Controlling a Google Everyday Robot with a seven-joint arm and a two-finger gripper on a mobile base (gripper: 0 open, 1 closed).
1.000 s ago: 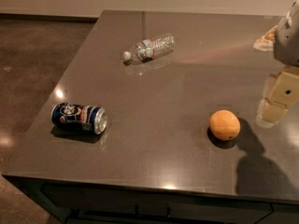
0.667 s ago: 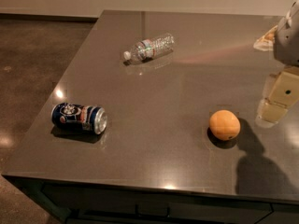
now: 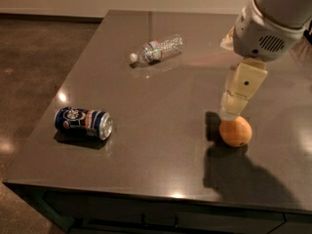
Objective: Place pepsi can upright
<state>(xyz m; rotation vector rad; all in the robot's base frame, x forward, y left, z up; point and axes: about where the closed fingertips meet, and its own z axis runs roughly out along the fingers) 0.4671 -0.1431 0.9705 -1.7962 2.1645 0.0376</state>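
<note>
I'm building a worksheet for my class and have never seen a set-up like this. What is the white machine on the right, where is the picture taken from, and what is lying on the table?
The white and cream machine is a robot arm. Its grasping end, the gripper, hangs at the table's right side, just above an orange; whether it touches the fruit cannot be told. The picture is taken looking down across a dark grey table from its near edge. Three things lie on it: the orange, a pepsi can on its side at the front left, and a clear plastic water bottle on its side further back. The can, which is meant to be stood upright, lies well away from the gripper.
</note>
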